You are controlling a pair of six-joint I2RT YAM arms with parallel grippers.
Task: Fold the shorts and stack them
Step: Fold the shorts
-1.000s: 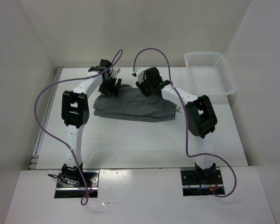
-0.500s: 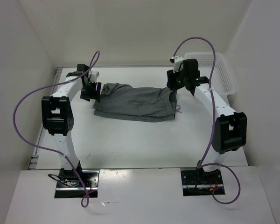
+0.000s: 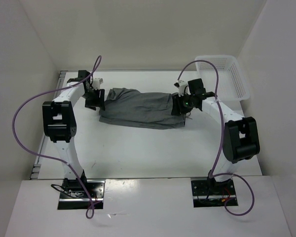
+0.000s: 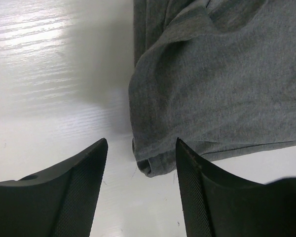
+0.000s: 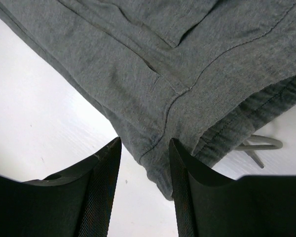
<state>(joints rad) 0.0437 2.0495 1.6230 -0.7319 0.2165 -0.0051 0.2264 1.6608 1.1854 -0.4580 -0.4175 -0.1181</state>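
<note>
White table (image 3: pixel 138 148), shorts (image 3: pixel 138 106) lengthwise left-right, waistband (image 5: pixel 246 116) rightward; left gripper (image 3: pixel 97 102), right gripper (image 3: pixel 177 106) agape.

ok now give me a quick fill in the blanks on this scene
1. The soft grey fabric shorts lie on the white ___.
2. The white plastic mesh basket stands nearest the ___ arm.
3. The left fingers and right fingers both stand ___.
Missing words: table, right, open.

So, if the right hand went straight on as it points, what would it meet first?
Most likely the shorts: their corner lies dead ahead of the open right hand, table beneath. Depth is hard to judge.
</note>
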